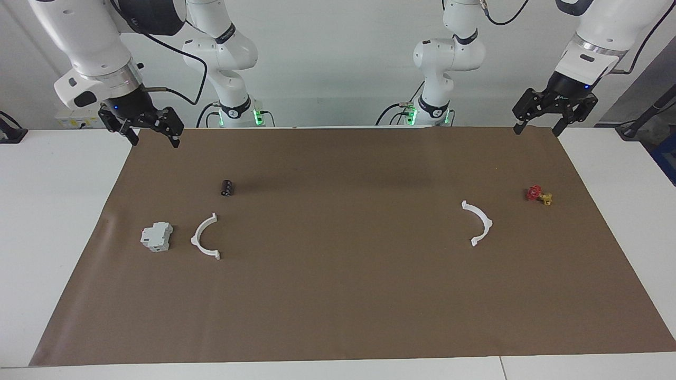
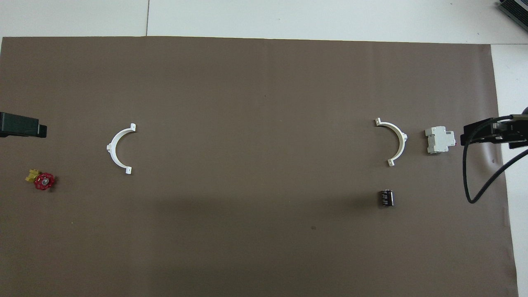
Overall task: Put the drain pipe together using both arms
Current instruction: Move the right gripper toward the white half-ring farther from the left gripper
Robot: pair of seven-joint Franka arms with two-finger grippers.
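Note:
The drain pipe lies as two separate white half-rings flat on the brown mat (image 1: 338, 316). One half-ring (image 1: 205, 237) is toward the right arm's end; it also shows in the overhead view (image 2: 397, 142). The other half-ring (image 1: 479, 222) is toward the left arm's end and shows in the overhead view too (image 2: 118, 148). The two open sides face each other. My right gripper (image 1: 153, 140) hangs open and empty in the air over the middle of the mat's edge at its own end, and shows in the overhead view (image 2: 486, 134). My left gripper (image 1: 537, 129) hangs open and empty over the middle of the other end, seen in the overhead view (image 2: 22, 126).
A light-grey boxy block (image 1: 157, 236) lies beside the half-ring at the right arm's end. A small black cylinder (image 1: 227, 187) lies nearer to the robots than that half-ring. A small red and yellow valve (image 1: 539, 195) lies toward the left arm's end.

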